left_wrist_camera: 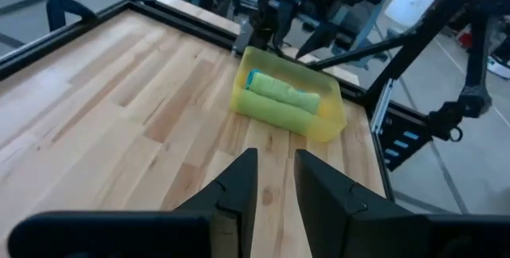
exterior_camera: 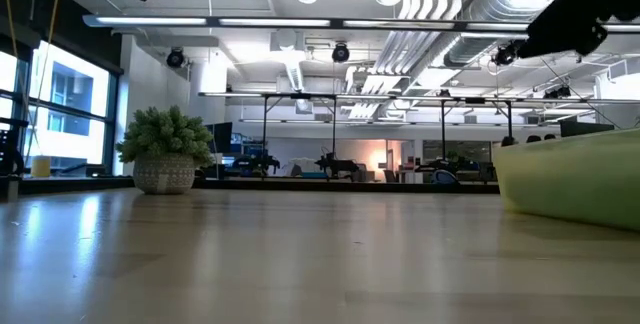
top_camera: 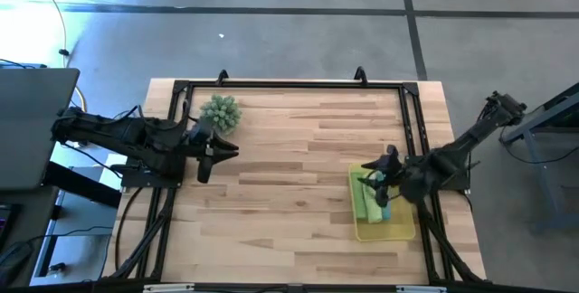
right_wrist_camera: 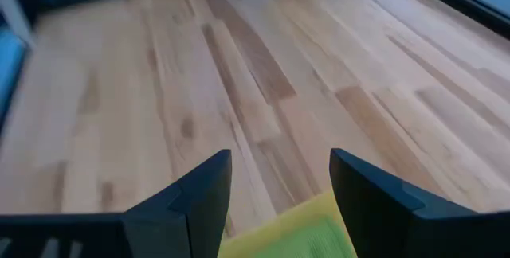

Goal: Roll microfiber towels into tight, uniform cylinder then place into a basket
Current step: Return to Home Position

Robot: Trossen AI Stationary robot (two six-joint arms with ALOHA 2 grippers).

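Left arm (top_camera: pixel 118 135) folded at left, left tool (top_camera: pixel 224 152) narrowly parted, right arm (top_camera: pixel 461 148) bent at right, right tool (top_camera: pixel 369 175) half open

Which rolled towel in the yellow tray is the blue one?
The teal towel, tucked on the basket's side toward the right arm; the other rolls are lime green.

towels (top_camera: pixel 366 201) in basket (top_camera: pixel 387 232), plant (top_camera: pixel 221 112) well left

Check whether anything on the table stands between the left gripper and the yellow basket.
Nothing visible: only bare tabletop lies between the left gripper and the basket; the plant ball sits aside.
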